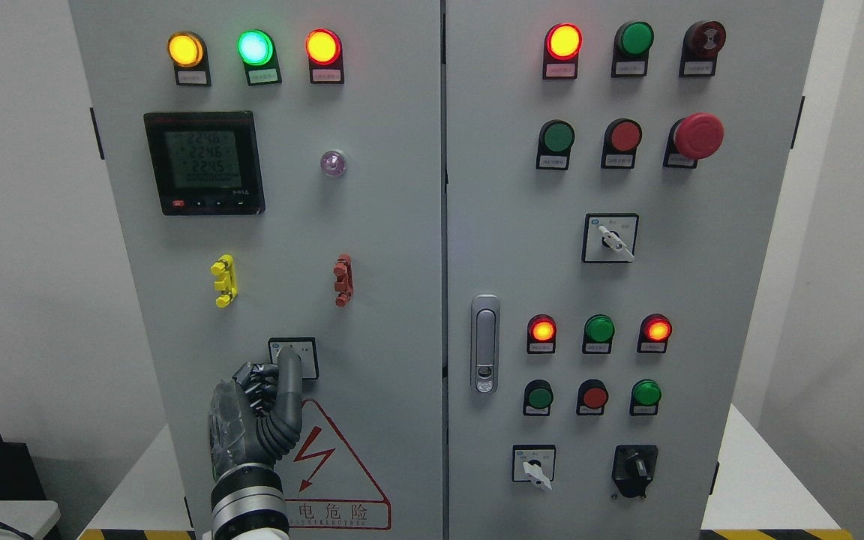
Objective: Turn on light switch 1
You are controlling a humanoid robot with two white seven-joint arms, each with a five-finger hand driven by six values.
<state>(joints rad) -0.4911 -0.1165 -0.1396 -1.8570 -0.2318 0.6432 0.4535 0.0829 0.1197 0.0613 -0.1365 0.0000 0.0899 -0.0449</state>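
Head view showed light switch 1 (293,358), as you would take it to be, low on the left door of the grey cabinet (372,225): a small square-plated selector just above the red warning triangle (327,472) and below the yellow clip (223,280) and the red clip (343,280). Your left robot hand (256,412) came up from the bottom edge with one finger extended onto the switch plate and the others curled in; it clasped nothing, and the finger covered the knob, so its position could not be read.

In my judgement, the switch was a stiff, detented rotary part, rigid and not fragile, with a small knob that offered little purchase. You would do better to pinch its pointer between two fingertips and twist than to push with one finger, which could slide off the smooth plate.

Room around the switch was fair: bare panel lay on both sides, the clips stood well above, and the door seam and the handle (484,343) lay well to the right. The meter (203,163) and indicator lamps sat high and clear of the hand's path. The right hand did not appear.
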